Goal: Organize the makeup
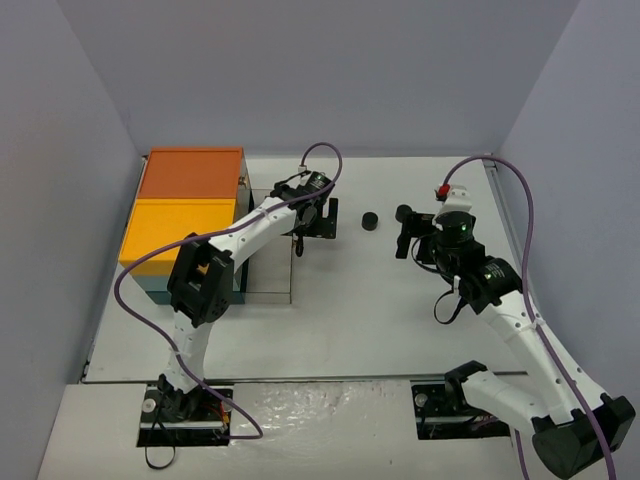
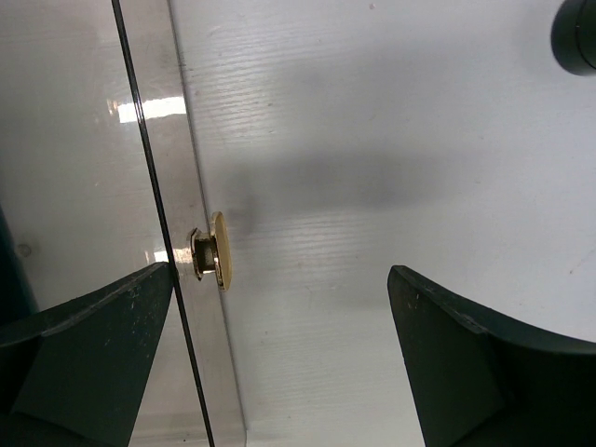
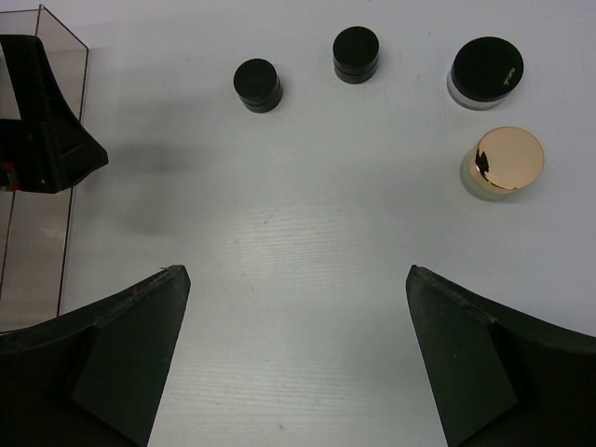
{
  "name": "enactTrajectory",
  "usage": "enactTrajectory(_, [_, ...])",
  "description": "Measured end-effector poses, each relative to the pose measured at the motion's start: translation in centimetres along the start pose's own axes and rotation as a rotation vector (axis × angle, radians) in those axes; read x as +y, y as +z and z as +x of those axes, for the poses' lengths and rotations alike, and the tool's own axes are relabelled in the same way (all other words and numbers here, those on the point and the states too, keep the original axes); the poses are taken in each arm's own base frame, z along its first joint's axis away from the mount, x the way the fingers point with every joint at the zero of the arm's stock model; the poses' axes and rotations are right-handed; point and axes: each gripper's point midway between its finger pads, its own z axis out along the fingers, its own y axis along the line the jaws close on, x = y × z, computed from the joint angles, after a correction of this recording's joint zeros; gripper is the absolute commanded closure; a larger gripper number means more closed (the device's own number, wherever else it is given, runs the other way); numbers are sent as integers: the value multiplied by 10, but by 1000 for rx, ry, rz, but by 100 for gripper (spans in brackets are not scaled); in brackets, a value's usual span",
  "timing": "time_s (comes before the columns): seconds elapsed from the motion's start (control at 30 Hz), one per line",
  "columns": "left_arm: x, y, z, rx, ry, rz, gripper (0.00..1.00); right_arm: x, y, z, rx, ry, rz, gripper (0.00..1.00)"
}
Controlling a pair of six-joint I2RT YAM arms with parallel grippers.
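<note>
1. The white counter [image 1: 350, 330] was the biggest thing. It carried all the rest.
2. A big box [image 1: 190, 200] with an orange top sat in the back left corner of the counter. I think it was put there to be out of the arms' way.
3. A clear drawer stuck out of the box, toward the middle of the counter. It looked like the place for the makeup. I could not tell what was in it.
4. The left tool [image 2: 279, 354] hung by the wall of the clear drawer, near the back edge. Its two fingers were spread wide and held nothing. The gold knob [image 2: 217, 250] sat between them, closer to one finger. The tool was at the knob, and the drawer was already pulled open.
5. The right tool [image 3: 298, 363] hung near the back edge, right of the middle. Its fingers were wide too, and held nothing. It looked down at the jars, maybe to choose one.
6. Four jars stood upright on the counter near the back edge, all apart.
   - The wide black-lid jar [image 3: 485, 73] and the gold-lid jar [image 3: 503, 161] were farthest from the drawer.
   - Closer in were the small black jar nearest the drawer [image 3: 257, 85] and the small black jar next to it [image 3: 357, 54].
   - None was in the drawer, so the tidy-up job looked hardly begun.
7. The gold knob was the smallest thing. It stuck out of the clear wall, so a tool could pinch it.
</note>
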Motion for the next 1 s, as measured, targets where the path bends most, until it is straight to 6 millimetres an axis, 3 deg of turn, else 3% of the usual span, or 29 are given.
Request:
enactTrajectory(0.2, [-4,0,0,0,1,15,3,-1,12,7,37,-7,17,0])
enactTrajectory(0.33, [-2,-3,-1,-1,6,11,3,0,31,19,101,-24,34,1])
enactTrajectory(0.47, [-2,-25,-10,-32,30,13,3,6,54,25,157,-46,34,3])
enactTrajectory(0.6, [3,-79,-41,-144,55,20,3,17,86,15,183,-70,30,5])
enactTrajectory(0.77, [25,-183,-82,-357,47,57,3,31,133,9,209,-95,26,8])
enactTrajectory(0.87, [53,-238,-92,-463,12,60,3,36,163,15,238,-111,25,9])
enactTrajectory(0.93, [83,-263,-88,-504,-23,36,3,39,181,22,258,-120,22,10])
enactTrajectory(1.0, [109,-275,-81,-524,-58,1,3,42,198,29,279,-131,18,11])
